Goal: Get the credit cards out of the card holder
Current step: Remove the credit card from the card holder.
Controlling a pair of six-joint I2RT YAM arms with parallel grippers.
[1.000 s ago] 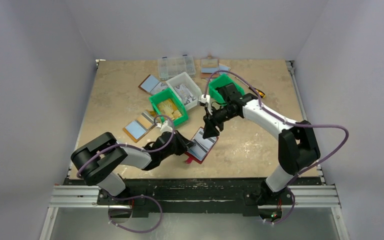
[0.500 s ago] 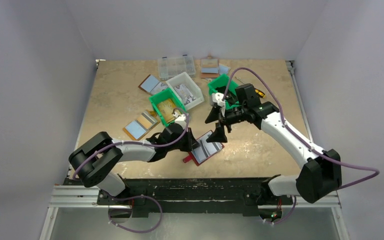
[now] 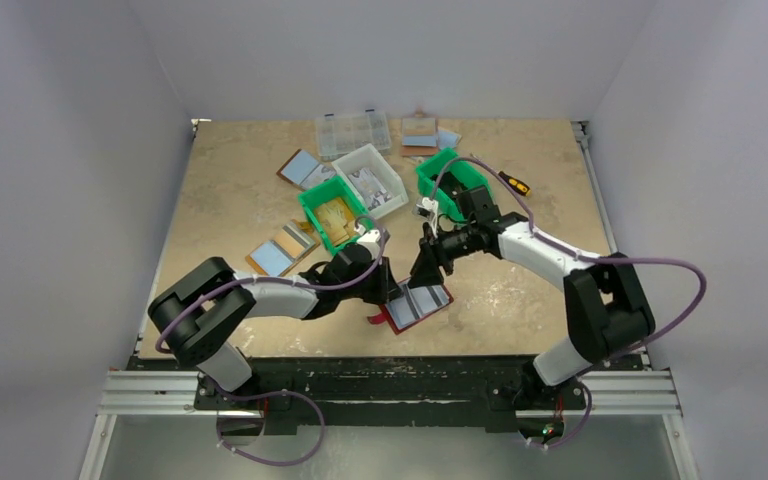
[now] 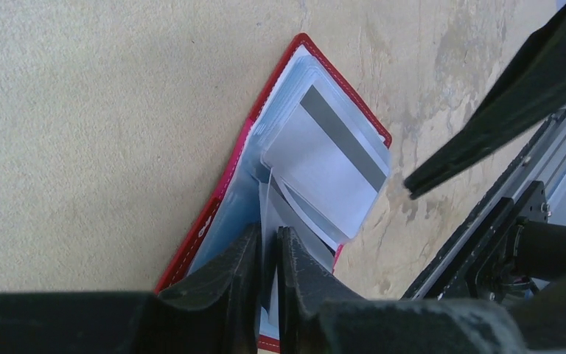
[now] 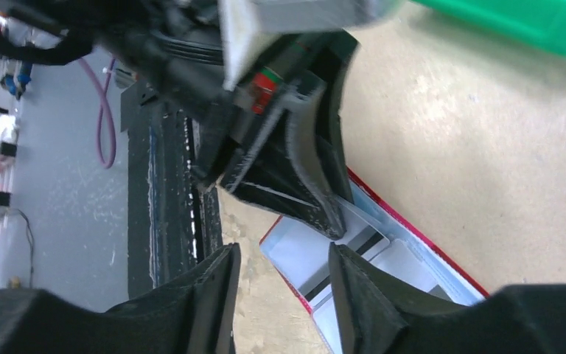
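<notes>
The card holder [image 3: 418,305] lies open near the table's front edge, with a dark red rim and pale blue-grey panels. My left gripper [image 3: 388,287] is shut on a clear inner sleeve of it; in the left wrist view [image 4: 267,247] the jaws pinch that sleeve. A pale grey credit card [image 4: 329,158] with a dark band sits in a pocket of the card holder [image 4: 205,225]. My right gripper [image 3: 426,268] is open and empty, just above the holder's far edge. In the right wrist view [image 5: 284,258] its jaws straddle the holder's corner [image 5: 413,254].
Two green bins [image 3: 337,215] [image 3: 450,172], a white bin [image 3: 372,180] and a clear organiser box [image 3: 353,130] stand behind. Tan-rimmed bifolds [image 3: 280,252] [image 3: 305,168] [image 3: 422,133] lie around. A screwdriver [image 3: 513,182] lies at the right. The black rail [image 5: 166,184] is close in front.
My left gripper has dragged the card holder a little to the right. My right gripper lifted away toward the green bin, then came back down over the holder's far edge.
</notes>
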